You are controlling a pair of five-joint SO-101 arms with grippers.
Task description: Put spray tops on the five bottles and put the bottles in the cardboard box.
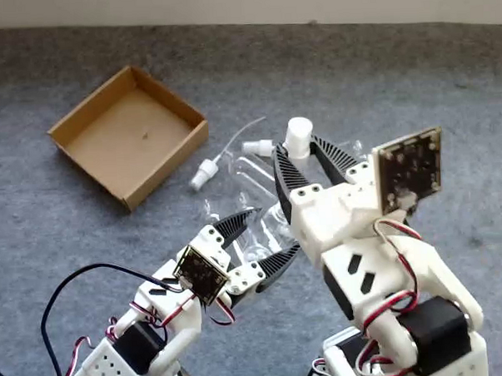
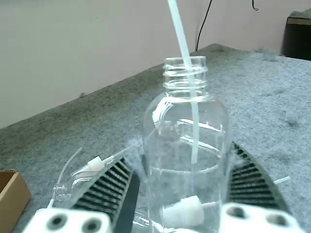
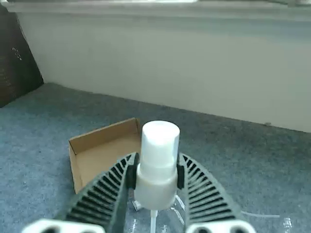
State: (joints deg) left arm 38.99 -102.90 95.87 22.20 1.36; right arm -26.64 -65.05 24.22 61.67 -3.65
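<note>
While left gripper (image 2: 182, 170) clamps bottle (image 2: 184, 121) upright, right gripper (image 3: 156, 167) grips top (image 3: 158, 145) above bottle's neck; tube (image 2: 187, 73) inside; capping step; next needs a straight lower, then seat; box (image 1: 128, 135) well beyond bottle.

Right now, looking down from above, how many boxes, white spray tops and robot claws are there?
Box: 1
Spray tops: 3
Grippers: 2, left gripper and right gripper
Total: 6
</note>
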